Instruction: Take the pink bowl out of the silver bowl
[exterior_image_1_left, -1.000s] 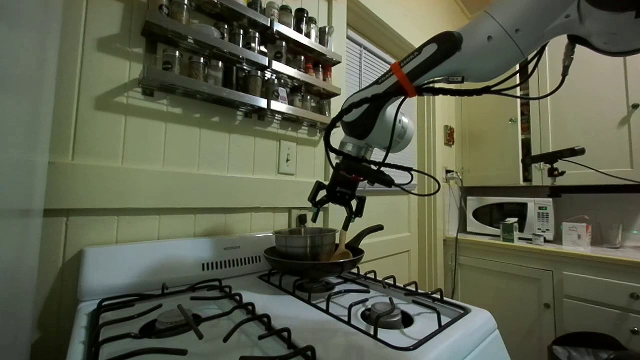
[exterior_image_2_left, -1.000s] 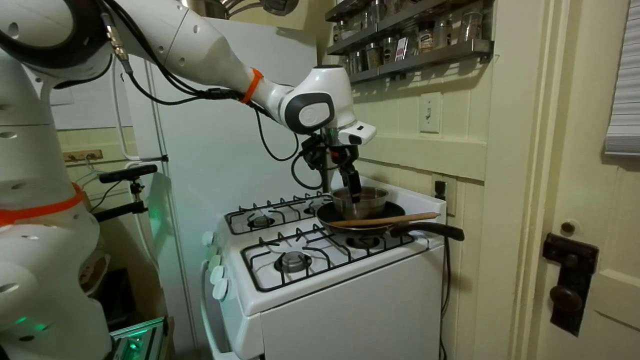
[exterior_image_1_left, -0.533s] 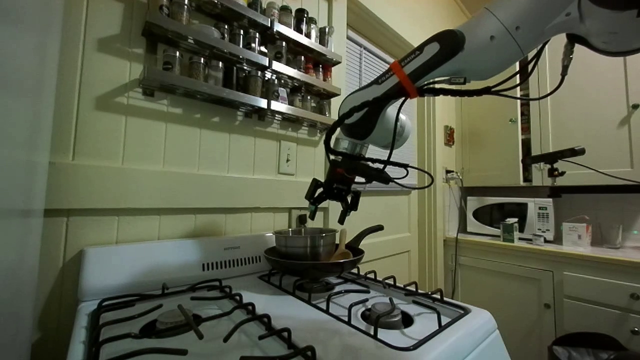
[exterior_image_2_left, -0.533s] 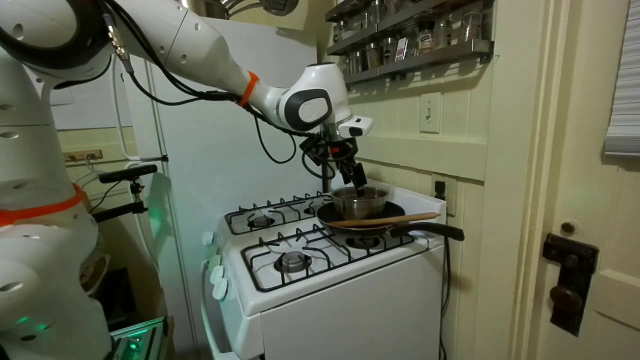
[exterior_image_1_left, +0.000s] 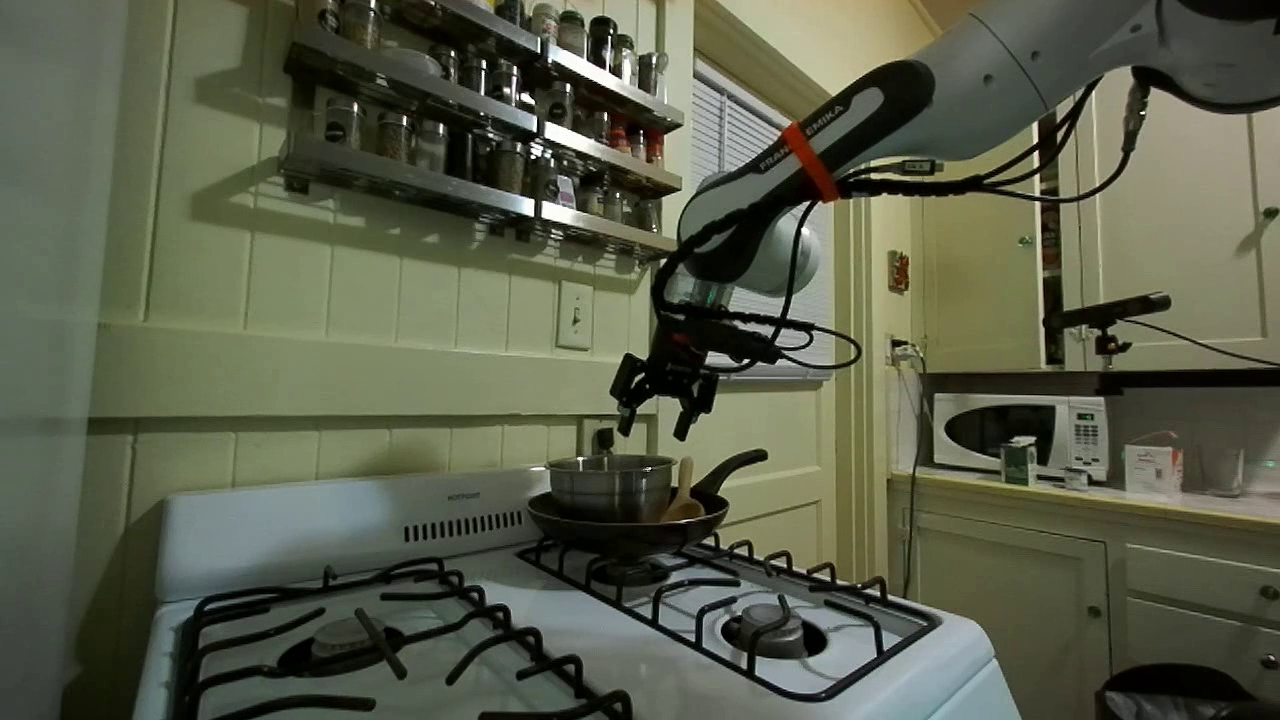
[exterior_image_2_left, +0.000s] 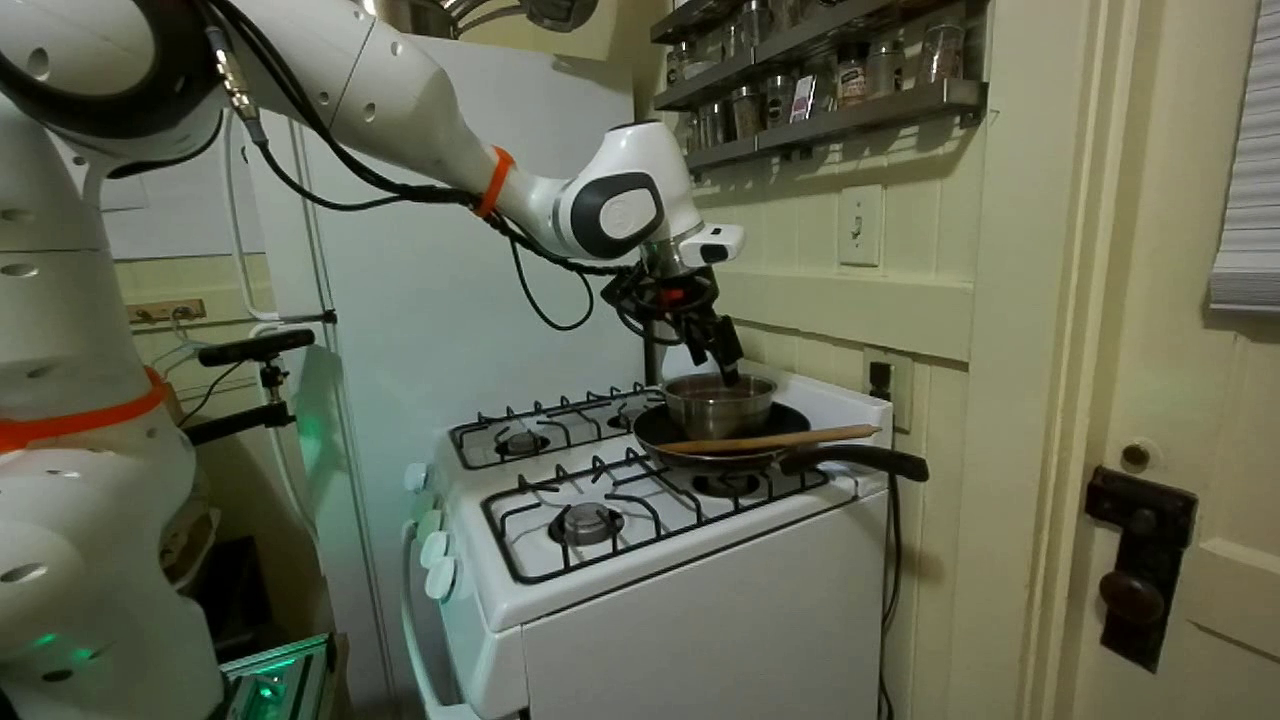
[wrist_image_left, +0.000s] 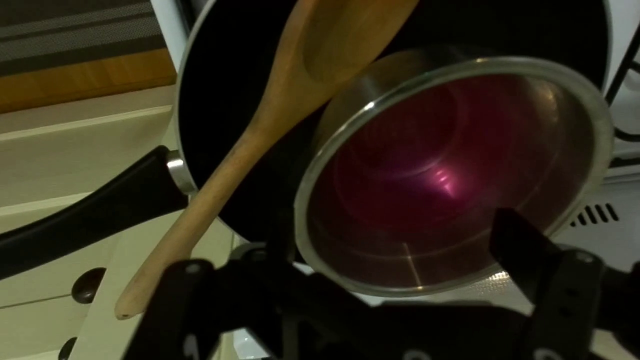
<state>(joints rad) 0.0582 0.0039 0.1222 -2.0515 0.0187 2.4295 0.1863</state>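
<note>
Positioning for the grasp seems the step: the gripper (exterior_image_1_left: 654, 428), spread and holding nothing, hangs above the silver bowl (exterior_image_1_left: 608, 492) and the pink bowl (wrist_image_left: 435, 160) inside it. Next should come a descent, pinching the pink bowl's edge alone.

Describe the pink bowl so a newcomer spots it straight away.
At the back of the white stove sits a black frying pan. In it, beside a wooden spoon, stands the silver bowl. Low inside that is the pink bowl, its colour setting it apart from metal, wood and black pan.
</note>
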